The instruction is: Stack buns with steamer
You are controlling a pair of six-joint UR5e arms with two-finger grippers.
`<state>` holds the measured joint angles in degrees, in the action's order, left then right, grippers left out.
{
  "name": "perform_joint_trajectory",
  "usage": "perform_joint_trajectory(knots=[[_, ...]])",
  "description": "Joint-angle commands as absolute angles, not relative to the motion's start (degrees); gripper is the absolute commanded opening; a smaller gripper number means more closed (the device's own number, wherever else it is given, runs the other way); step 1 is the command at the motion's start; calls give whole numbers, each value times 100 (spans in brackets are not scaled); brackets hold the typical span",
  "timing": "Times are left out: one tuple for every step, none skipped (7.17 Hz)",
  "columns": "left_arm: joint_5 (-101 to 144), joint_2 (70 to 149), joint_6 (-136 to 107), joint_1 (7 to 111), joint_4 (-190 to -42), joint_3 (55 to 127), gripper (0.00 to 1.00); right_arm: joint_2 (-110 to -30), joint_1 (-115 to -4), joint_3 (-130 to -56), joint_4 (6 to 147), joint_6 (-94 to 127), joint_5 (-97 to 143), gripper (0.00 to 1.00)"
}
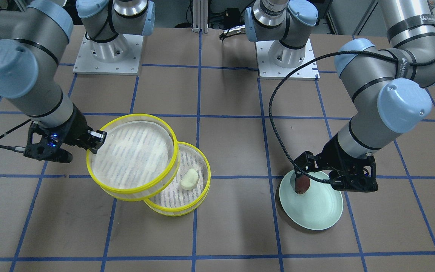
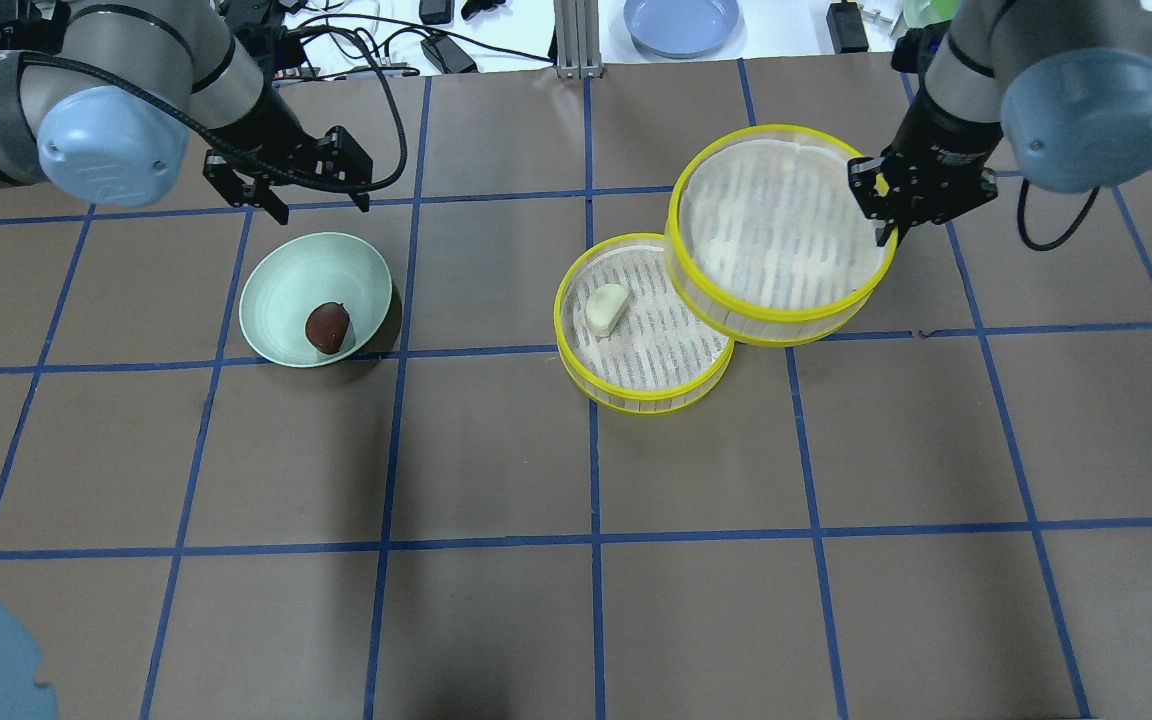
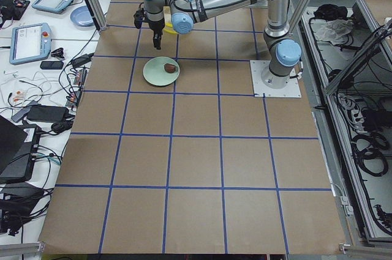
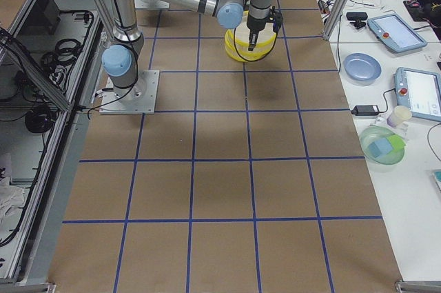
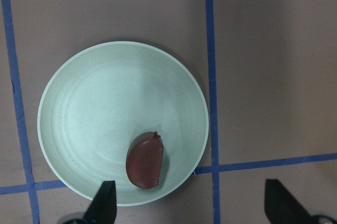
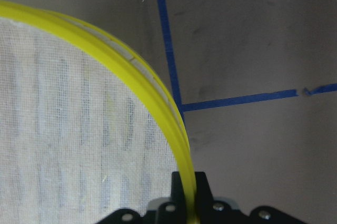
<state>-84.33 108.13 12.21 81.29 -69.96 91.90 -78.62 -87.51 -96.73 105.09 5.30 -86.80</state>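
My right gripper [image 2: 886,232] is shut on the yellow rim of the upper steamer tray [image 2: 776,225] and holds it tilted above the table; its near edge overlaps the lower steamer tray [image 2: 636,345]. The right wrist view shows the rim [image 6: 131,66] pinched between the jaws. The cream-white bun [image 2: 606,306] lies in the lower tray. The dark reddish-brown bun [image 2: 327,326] lies on the pale green plate [image 2: 281,290]. My left gripper [image 2: 323,208] is open and empty above the plate. In the left wrist view the brown bun [image 5: 145,159] lies near one fingertip [image 5: 105,200].
The brown table is marked with a blue tape grid. The two arm bases [image 1: 108,53] stand at the robot's edge. A blue plate [image 2: 681,22] and cables lie beyond the table's far edge. The left arm's cable [image 1: 278,124] loops over the table.
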Motion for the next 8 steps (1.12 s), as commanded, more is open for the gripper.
perform_joint_trajectory(knots=[[-8542, 11020, 2585, 7833, -6306, 9823, 100, -7770, -9226, -9896, 10783, 651, -8613, 0], [-8543, 11169, 3115, 7709, -6197, 9957, 100, -7596, -9420, -9914, 11028, 676, -8683, 0], [-8604, 11371, 3399, 7708, -6196, 9967, 100, -7524, -9483, -9923, 11100, 668, -8710, 0], [-8517, 11504, 3367, 7708, -6196, 9967, 100, -7436, -9483, -9932, 11144, 677, -8710, 0], [-8482, 11618, 3358, 7708, -6170, 9967, 100, -7209, -9483, -9932, 11371, 685, -8710, 0], [-8273, 11680, 3357, 7717, -6144, 9967, 100, -7068, -9483, -9932, 11591, 764, -8693, 0], [-8079, 11750, 3357, 7717, -6135, 9967, 97, -7058, -9483, -9932, 11584, 765, -8718, 0], [-8077, 11812, 3349, 7708, -6143, 9958, 71, -7058, -9483, -9932, 11584, 782, -8719, 0]])
